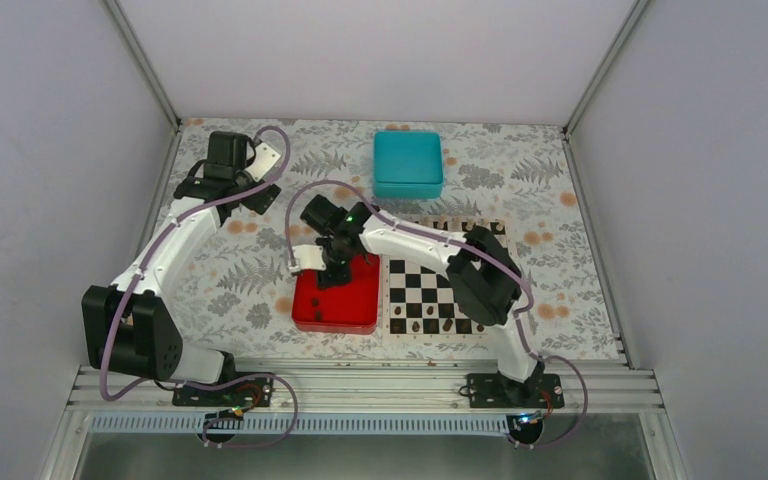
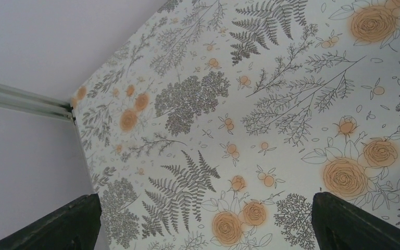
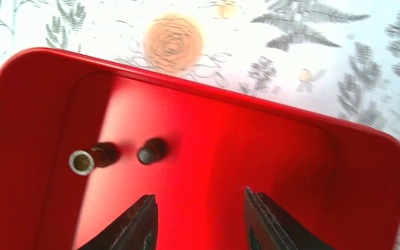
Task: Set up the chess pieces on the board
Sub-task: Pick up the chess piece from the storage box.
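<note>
The board point(image 1: 412, 281) lies right of centre, with a few dark chess pieces point(image 1: 447, 324) standing in its near row. Left of it is a red tray point(image 1: 312, 308). Two more chess pieces point(image 3: 151, 150) lie side by side on its floor, one showing a pale ring at its base point(image 3: 82, 162). My right gripper point(image 3: 199, 200) hangs over the tray floor just short of those two, its jaws apart with nothing between them; from above it shows at the tray's far edge point(image 1: 332, 275). My left gripper point(image 2: 204, 197) is open over bare cloth at the far left point(image 1: 222, 190).
A teal box point(image 1: 408, 163) stands at the back behind the board. The floral cloth point(image 2: 271, 120) covers the table. The enclosure's walls close in on the left, back and right. The right arm's elbow point(image 1: 482, 280) hangs over the board's right half.
</note>
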Controlling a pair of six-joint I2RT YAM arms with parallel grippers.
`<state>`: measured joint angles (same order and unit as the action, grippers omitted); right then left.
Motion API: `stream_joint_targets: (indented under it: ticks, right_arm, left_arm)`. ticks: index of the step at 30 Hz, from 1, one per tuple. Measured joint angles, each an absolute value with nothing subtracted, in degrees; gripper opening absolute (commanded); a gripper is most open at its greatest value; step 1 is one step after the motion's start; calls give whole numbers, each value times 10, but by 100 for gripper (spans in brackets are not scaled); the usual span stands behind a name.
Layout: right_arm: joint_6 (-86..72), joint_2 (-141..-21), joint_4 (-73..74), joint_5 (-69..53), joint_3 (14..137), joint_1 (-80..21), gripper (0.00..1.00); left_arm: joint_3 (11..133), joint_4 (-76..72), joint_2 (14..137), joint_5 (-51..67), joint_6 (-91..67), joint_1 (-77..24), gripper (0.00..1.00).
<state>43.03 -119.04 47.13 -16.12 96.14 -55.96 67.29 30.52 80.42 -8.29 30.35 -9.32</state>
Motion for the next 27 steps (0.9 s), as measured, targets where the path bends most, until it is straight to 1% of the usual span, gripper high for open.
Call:
stream_joint_targets:
  ticks: [7,11,14,23,25,27]
  right_arm:
    - [435,-1215,482,-186,964,-590,39]
    - [435,-1219,486,-193,964,-601,34]
    - [435,-1223,490,-197,968,-605,36]
    - [433,-1241,488,-194,977,-612,35]
    - [432,-1241,485,-188,979,-612,34]
    - [432,-1244,483,-183,979,-612,31]
  left_arm:
    - [675,305,805,-79,303,-92,100]
    - [675,305,805,-77,303,-91,100]
    - [675,305,805,-75,302,-91,100]
    - [675,305,801,-69,302,-91,100]
    - [674,305,797,-68,302,-91,100]
    - [673,305,792,-68,302,-90,100]
